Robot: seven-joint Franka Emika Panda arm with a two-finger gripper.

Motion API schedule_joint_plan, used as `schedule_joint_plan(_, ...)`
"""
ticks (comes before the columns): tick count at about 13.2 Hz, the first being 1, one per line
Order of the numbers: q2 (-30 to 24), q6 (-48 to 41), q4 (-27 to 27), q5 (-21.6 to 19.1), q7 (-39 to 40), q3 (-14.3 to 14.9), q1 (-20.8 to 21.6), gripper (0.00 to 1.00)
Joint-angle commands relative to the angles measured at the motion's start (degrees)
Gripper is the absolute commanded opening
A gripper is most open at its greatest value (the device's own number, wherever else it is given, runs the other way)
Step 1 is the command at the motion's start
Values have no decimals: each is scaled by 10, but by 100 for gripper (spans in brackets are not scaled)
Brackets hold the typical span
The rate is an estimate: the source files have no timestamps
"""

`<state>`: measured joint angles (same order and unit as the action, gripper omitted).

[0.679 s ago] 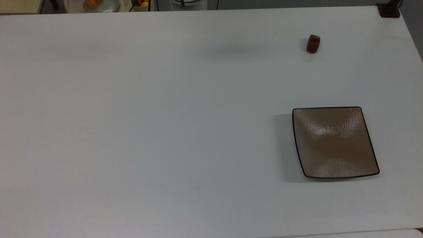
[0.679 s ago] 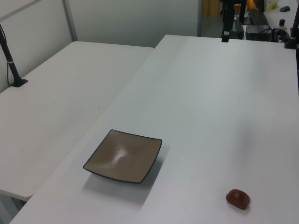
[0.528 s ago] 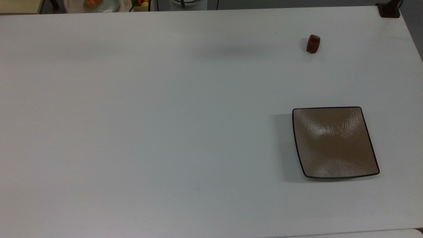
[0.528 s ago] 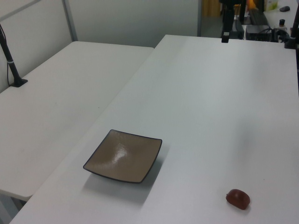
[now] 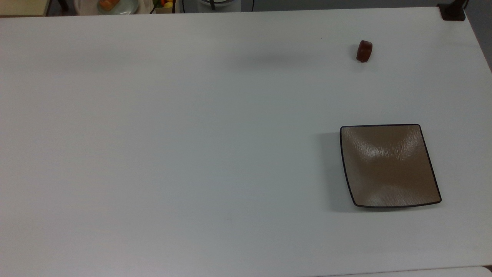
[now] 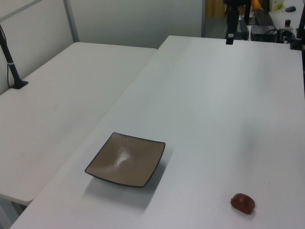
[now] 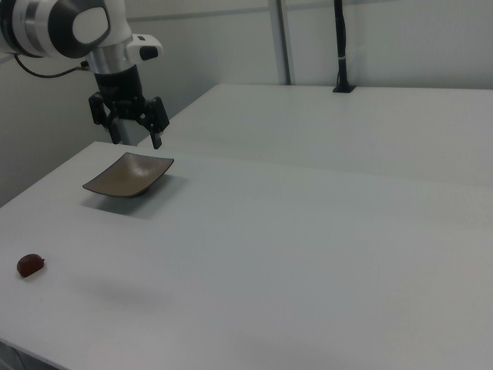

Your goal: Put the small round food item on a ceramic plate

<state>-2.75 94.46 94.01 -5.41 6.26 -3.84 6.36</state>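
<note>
A wide white table point(image 5: 192, 134) takes up most of the scene, its top plain and pale. In the left view a second white table point(image 6: 57, 100) stands just beside it on the left view's left, with a narrow seam between the two.

My arm point(image 7: 69, 23) shows in the right view, white with dark joints, reaching in from the right view's upper left. It hangs in the air above the far left part of the table.

The ceramic plate point(image 5: 389, 166) is next in size: square, tan-brown and glossy, with a thin black rim and corners that turn up. It lies flat on the table, on the top view's right, nearer the bottom edge. Nothing lies on it. In the right view the plate point(image 7: 129, 174) sits below and just to the left of my gripper.

My gripper point(image 7: 136, 132) points downward with its two dark fingers spread apart, and nothing is held between them. It touches neither the plate nor the table.

The small round food item point(image 5: 364, 51) is a tiny dark reddish-brown lump resting on the bare table. In the top view it lies well apart from the plate, toward the upper right. In the left view it point(image 6: 242, 202) sits near the bottom right; in the right view it point(image 7: 30, 265) sits at the near left edge.
</note>
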Motion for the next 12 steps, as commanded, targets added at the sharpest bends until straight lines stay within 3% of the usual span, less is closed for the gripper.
schedule_joint_plan(1,-7,13,13,8,9,1,7,100)
schedule_joint_plan(8,-9,-1,17,6,6,-1,13,100)
schedule_joint_plan(12,-9,-42,13,3,-61,-1,73,100)
